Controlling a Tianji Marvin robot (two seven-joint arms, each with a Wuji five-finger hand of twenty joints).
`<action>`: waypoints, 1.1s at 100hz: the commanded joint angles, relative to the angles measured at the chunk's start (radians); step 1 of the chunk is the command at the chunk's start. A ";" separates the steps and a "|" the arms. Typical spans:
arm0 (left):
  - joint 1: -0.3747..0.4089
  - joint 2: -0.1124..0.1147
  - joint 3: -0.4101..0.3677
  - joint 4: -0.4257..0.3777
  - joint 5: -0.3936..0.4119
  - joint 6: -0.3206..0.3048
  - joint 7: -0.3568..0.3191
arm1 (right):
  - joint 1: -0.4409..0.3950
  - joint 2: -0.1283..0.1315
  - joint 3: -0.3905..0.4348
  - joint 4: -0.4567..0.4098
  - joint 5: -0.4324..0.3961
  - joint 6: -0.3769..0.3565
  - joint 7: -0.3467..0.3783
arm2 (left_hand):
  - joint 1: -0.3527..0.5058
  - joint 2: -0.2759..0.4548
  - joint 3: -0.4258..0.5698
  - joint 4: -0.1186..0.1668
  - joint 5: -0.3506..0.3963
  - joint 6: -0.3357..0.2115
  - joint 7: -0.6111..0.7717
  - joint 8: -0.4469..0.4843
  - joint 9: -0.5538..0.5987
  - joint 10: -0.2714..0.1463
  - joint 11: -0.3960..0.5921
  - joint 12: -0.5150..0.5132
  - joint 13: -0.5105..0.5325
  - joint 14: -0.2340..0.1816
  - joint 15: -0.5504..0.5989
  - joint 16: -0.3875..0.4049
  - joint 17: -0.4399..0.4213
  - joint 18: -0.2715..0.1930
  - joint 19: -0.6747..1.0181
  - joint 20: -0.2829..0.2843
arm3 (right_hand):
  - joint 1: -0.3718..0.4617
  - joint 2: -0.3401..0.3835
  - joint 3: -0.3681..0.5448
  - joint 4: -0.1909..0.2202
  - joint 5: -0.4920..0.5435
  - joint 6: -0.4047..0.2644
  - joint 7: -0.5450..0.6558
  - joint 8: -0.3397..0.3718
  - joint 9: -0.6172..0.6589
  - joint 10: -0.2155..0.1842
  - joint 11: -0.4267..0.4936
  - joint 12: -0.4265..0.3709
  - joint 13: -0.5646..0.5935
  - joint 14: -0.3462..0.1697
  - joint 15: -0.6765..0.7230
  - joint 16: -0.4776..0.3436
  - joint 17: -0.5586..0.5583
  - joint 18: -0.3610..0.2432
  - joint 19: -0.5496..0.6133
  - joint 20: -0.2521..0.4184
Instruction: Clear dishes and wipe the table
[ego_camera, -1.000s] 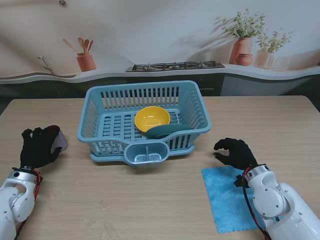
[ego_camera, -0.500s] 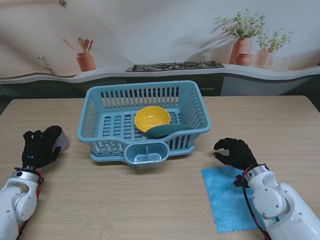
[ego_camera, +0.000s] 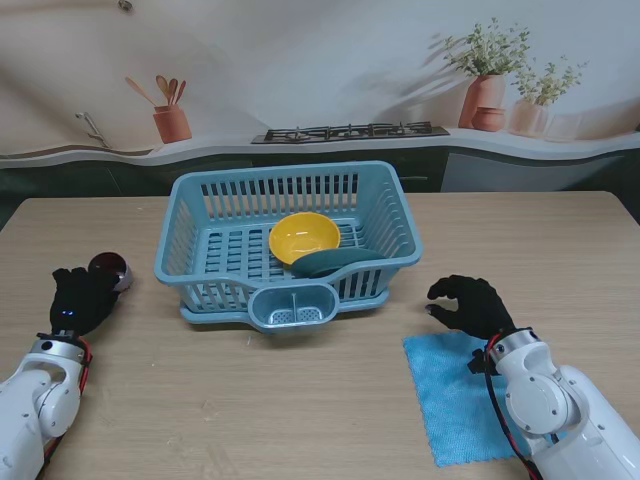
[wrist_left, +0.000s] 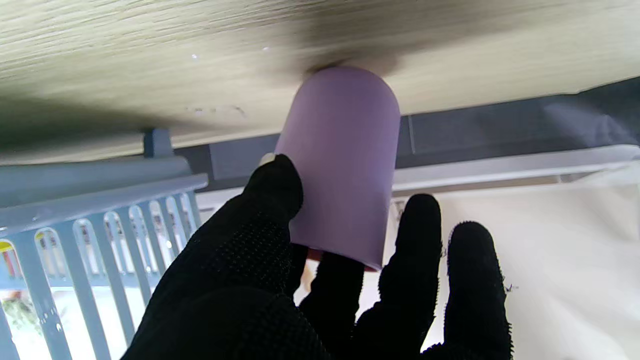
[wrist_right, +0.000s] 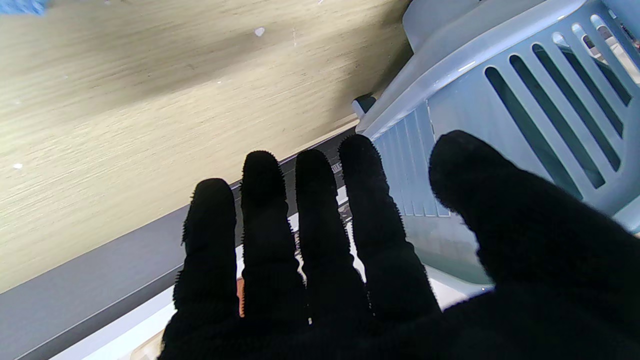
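Presently, item one: a small matte purple cylindrical cup (wrist_left: 345, 165), upright on the wooden table (ego_camera: 300, 400), just left of the slatted blue plastic dish basket (ego_camera: 190, 255). The left robot hand (ego_camera: 82, 298) has thumb and fingers curled loosely about the cup; whether it truly grips, I cannot tell. Risk: a shallow hold near the rim may tip or drop it on lifting, or knock it against the basket wall. The right robot hand (ego_camera: 470, 305) hangs spread and empty, by the blue cleaning cloth (ego_camera: 450, 400).
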 joint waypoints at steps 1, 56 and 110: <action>-0.013 0.005 0.008 0.011 -0.006 0.007 0.000 | -0.004 0.000 -0.001 -0.006 -0.001 -0.003 0.013 | 0.104 0.037 -0.016 0.044 0.036 0.022 0.027 -0.004 0.031 0.054 0.022 0.024 0.034 0.054 0.042 0.020 0.037 0.040 0.076 0.054 | 0.000 0.021 -0.005 0.045 -0.019 0.002 -0.002 0.008 -0.027 -0.015 -0.013 -0.010 -0.019 -0.028 -0.007 -0.006 -0.012 -0.022 -0.018 0.017; -0.101 0.035 0.090 0.146 0.037 -0.061 0.237 | -0.005 -0.001 0.003 -0.006 0.001 -0.007 0.009 | 0.050 -0.124 0.328 -0.015 0.122 0.030 0.320 0.075 0.311 0.138 0.207 0.167 0.418 0.106 0.380 0.179 0.462 0.165 0.394 0.360 | -0.001 0.024 -0.006 0.045 -0.020 0.002 -0.002 0.007 -0.027 -0.016 -0.014 -0.010 -0.021 -0.029 -0.008 -0.006 -0.013 -0.024 -0.018 0.017; -0.067 0.033 -0.018 0.015 0.072 -0.204 0.178 | -0.006 -0.001 0.010 -0.007 0.005 -0.020 0.010 | 0.018 -0.138 0.392 -0.048 0.073 0.007 0.471 0.243 0.328 0.153 0.398 0.177 0.540 0.053 0.552 0.312 0.625 0.165 0.506 0.402 | 0.000 0.023 -0.007 0.045 -0.019 0.003 -0.003 0.007 -0.027 -0.015 -0.014 -0.010 -0.020 -0.028 -0.007 -0.005 -0.013 -0.021 -0.018 0.017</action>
